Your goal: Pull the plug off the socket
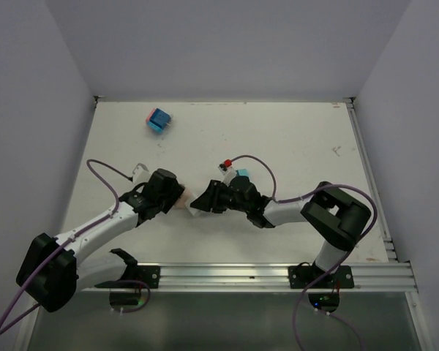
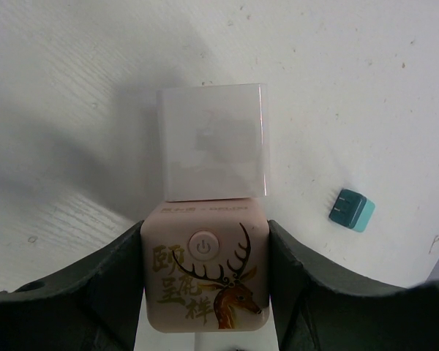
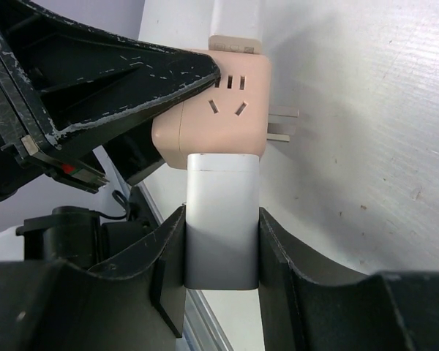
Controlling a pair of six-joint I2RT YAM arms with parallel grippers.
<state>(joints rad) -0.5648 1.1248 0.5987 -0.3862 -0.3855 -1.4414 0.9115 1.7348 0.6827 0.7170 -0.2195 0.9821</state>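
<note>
- Pink socket (image 2: 205,292), the cube with the deer on it, is sitting clenched between the fingers of the left gripper (image 2: 205,232), over the middle of the table (image 1: 300,139) between the two arms.
- White plug (image 3: 221,190) is still seated fully in the socket's face, and the right gripper (image 3: 221,223) is clamping it from both sides; it is looking like a square grasp.
- Pulling is what's coming, I'd say: the right gripper should be drawing straight back along the pins, not twisting, while the left is bracing against it.
- Smooth sides on that plug are offering little purchase, so slipping is the risk and the squeeze wants keeping firm.
- Spare teal plug (image 2: 351,210) is lying well apart, out of the way.
</note>
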